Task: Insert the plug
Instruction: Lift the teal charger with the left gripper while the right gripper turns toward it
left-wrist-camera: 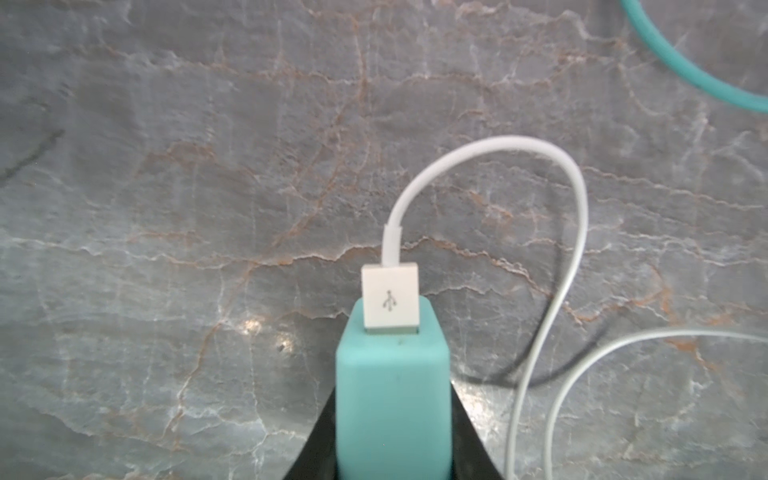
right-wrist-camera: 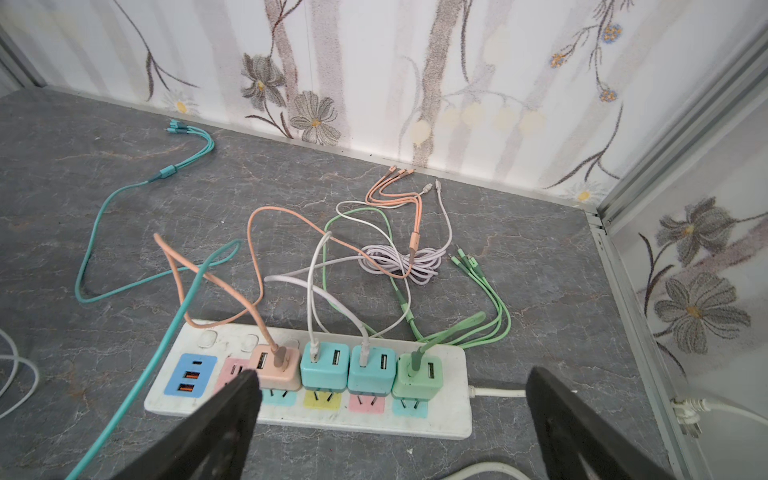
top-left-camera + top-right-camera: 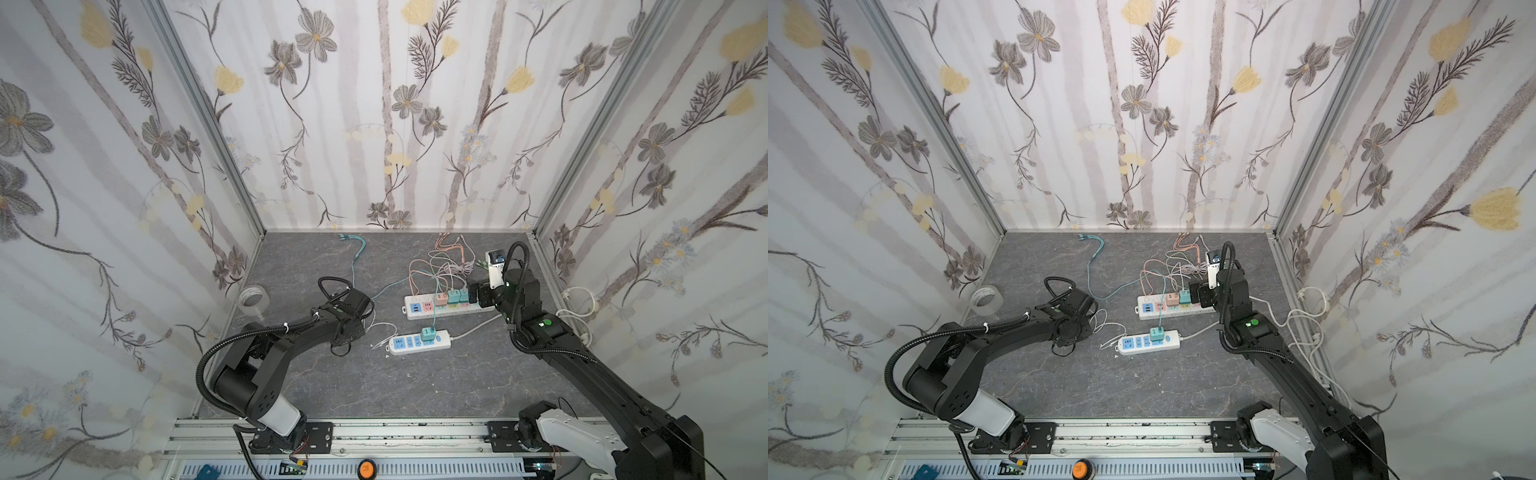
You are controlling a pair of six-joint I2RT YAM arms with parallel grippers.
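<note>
Left arm [image 3: 266,357], right arm [image 3: 602,374]: black housings recorded | base links [image 3: 282,413]: white shells noted | cabling: black corrugated conduit [image 3: 208,361], white tie [image 3: 286,327] | green indicator [image 3: 547,322] observed | right gripper [image 2: 392,374]: black wedge-shaped fingers [image 2: 216,428].

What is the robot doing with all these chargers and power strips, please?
The left gripper holds a teal charger, white USB cable plugged in, between its fingers; it is not yet in a socket. The right gripper hovers open by the long power strip, where four chargers sit plugged in. The short power strip holds one more.
</note>
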